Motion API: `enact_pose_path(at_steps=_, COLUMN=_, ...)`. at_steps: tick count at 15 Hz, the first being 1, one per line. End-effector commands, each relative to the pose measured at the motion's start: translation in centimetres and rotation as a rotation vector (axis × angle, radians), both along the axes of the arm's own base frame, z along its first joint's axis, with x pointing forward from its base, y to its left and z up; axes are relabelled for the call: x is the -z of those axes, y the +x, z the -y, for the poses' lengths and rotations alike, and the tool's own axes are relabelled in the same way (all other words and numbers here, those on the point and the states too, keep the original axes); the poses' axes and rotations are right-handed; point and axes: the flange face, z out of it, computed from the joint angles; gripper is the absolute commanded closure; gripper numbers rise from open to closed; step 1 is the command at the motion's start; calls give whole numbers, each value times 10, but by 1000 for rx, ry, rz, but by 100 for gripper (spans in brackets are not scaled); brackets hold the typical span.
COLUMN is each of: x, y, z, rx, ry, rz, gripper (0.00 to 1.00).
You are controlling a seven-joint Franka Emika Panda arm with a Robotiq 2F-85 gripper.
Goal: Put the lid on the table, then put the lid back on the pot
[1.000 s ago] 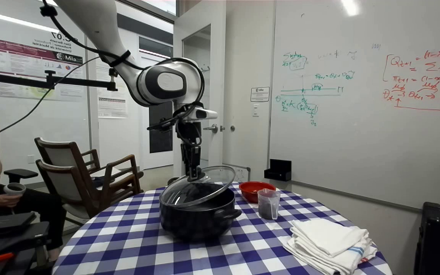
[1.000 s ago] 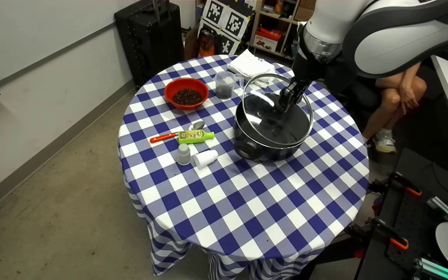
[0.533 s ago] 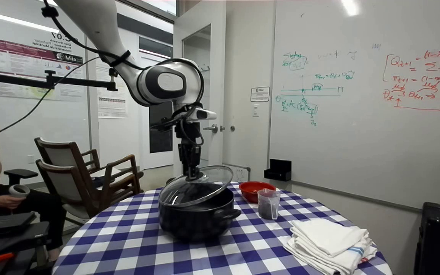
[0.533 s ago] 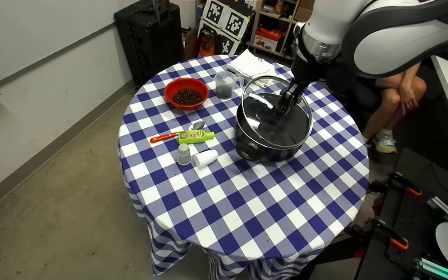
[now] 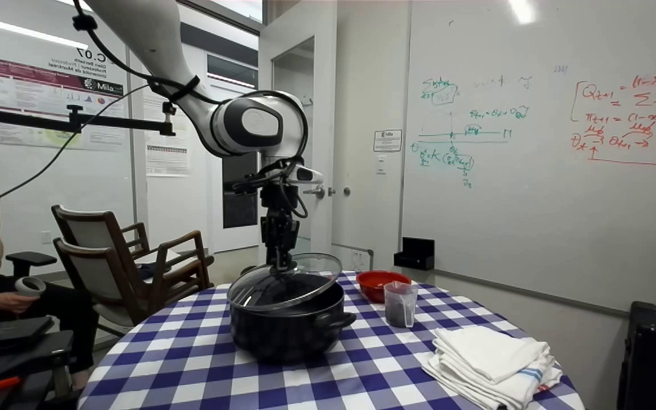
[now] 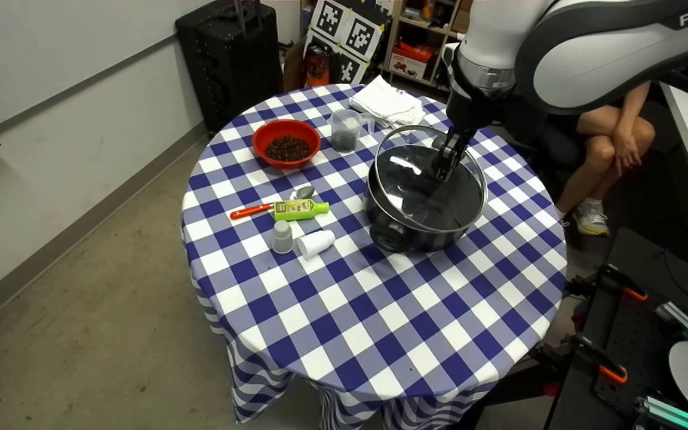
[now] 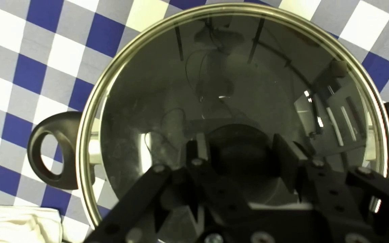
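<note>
The lid (image 5: 262,295) is round dark glass with a bright metal rim. It lies tilted over the black pot (image 5: 285,339), its raised side apart from the pot's rim, as both exterior views show, lid (image 6: 421,194) and pot (image 6: 424,240). My gripper (image 7: 241,148) points down with one finger on each side of the lid's dark knob, and looks shut on it. The knob is mostly hidden behind the gripper (image 6: 443,172) in an exterior view. The pot's side handle (image 7: 67,162) shows in the wrist view. The pot stands on the checked table (image 5: 373,370).
A red bowl (image 6: 284,128) with dark bits and a clear measuring cup (image 6: 345,132) stand near the pot. White folded cloths (image 5: 490,364) lie at the edge. A green bottle (image 6: 302,209), a red handle (image 6: 251,211) and white (image 6: 317,243) and grey (image 6: 282,236) cups lie beside.
The gripper and lid have shifted a little sideways, and the lid's raised side has come down slightly. The pot has slid a short way along with them on the cloth.
</note>
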Motion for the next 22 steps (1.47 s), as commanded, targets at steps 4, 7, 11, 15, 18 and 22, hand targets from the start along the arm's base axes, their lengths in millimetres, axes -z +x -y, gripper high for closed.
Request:
enact_pose_path(at_steps=4, x=-4, y=8, z=-5, rx=-41, ry=3, rz=-42, gripper=76)
enact_pose_path(at_steps=7, x=0, y=10, z=-5, rx=-42, ry=3, rz=-65, gripper=76)
enact_pose_path(at_steps=11, x=5, y=13, z=-6, rx=-45, ry=0, rz=-97, gripper=76)
enact_pose_path(at_steps=15, x=9, y=17, z=-5, rx=-53, ry=-2, rz=-125, gripper=76)
enact_pose_path(at_steps=18, x=11, y=20, z=-5, rx=-58, ry=-1, rz=-141, gripper=76)
enact_pose_path(at_steps=22, x=11, y=22, z=-4, rx=-51, ry=6, rz=-149, gripper=18)
